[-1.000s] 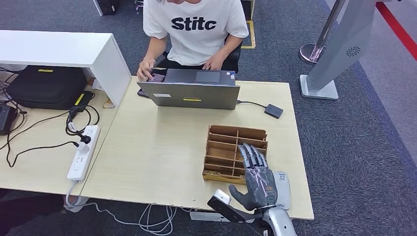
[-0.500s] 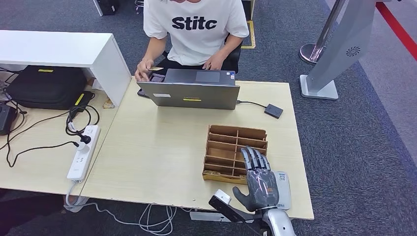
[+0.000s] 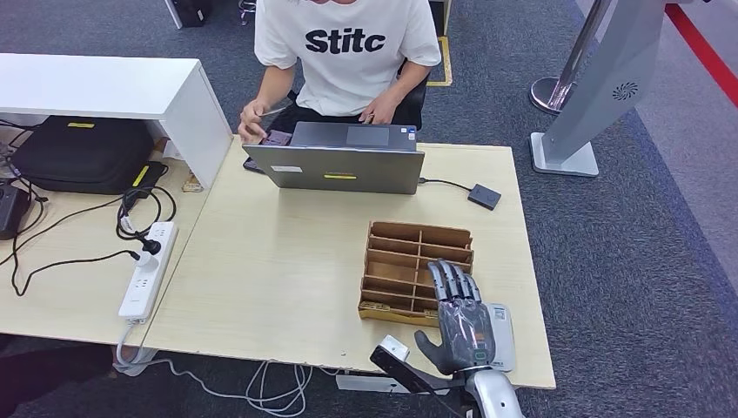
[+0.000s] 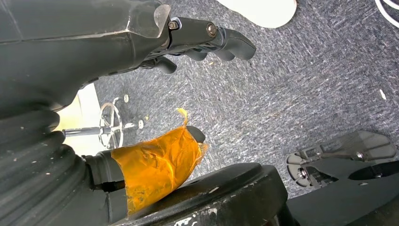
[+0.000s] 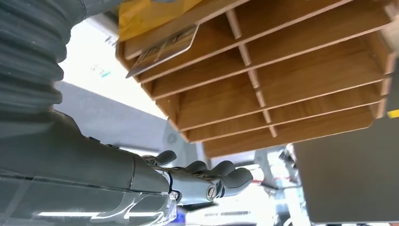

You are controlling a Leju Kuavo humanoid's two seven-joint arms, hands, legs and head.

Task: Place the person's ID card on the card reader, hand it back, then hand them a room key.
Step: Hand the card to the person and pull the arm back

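Person's hand [image 3: 253, 120] now lifts a thin card [image 3: 273, 111] off the laptop's far side; robot's right hand [image 3: 464, 324], open-fingered and empty, has drifted back over the white card reader [image 3: 502, 329], awaiting handover.

i see a light wooden table [image 3: 287, 270] carrying an open grey laptop [image 3: 339, 158] at its far edge, with a small black box [image 3: 484, 196] on a cable beside it. a wooden compartment organizer [image 3: 409, 270] sits toward the near right, touching a white card reader [image 3: 501, 335] at the edge. on the adjoining desk [image 3: 61, 261] to the left lie a white power strip [image 3: 148, 268], black cables [image 3: 78, 226] and a black bag [image 3: 83, 153].
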